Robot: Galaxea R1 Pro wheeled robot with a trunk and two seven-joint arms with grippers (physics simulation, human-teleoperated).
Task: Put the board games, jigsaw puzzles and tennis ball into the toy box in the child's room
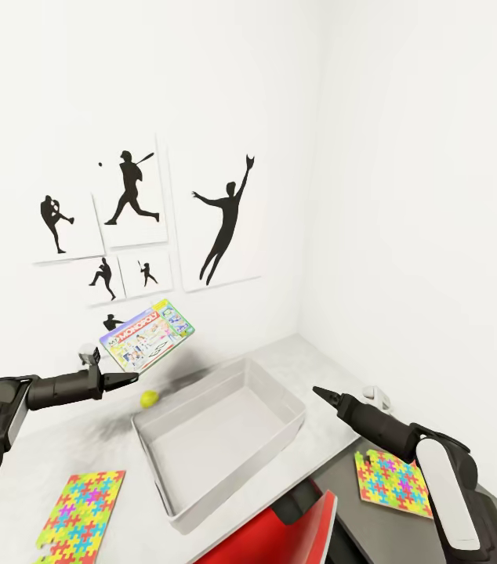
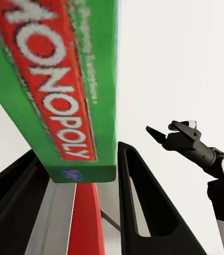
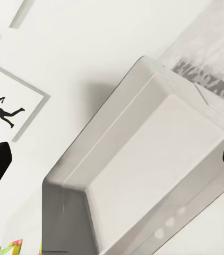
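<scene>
My left gripper [image 1: 128,379] is shut on the lower edge of a pale-green board game [image 1: 147,334] with a red title band. It holds the box tilted in the air, up and left of the toy box [image 1: 299,407]. In the left wrist view the board game [image 2: 64,90] sits between the two fingers [image 2: 144,207]. The toy box is an empty grey bin on the table [image 1: 84,439]. The tennis ball [image 1: 149,399] lies by its far left corner. One jigsaw puzzle [image 1: 81,509] lies on the table at the near left, another [image 1: 393,479] on the dark lower desk. My right gripper [image 1: 319,390] hovers open beside the bin's right wall, looking down at the toy box [image 3: 69,175].
A red chair [image 1: 295,533] stands just in front of the bin at the table's near edge. White walls with black sports-silhouette pictures [image 1: 225,223] close off the table's far side and right end. The dark lower desk [image 1: 342,493] adjoins at the right.
</scene>
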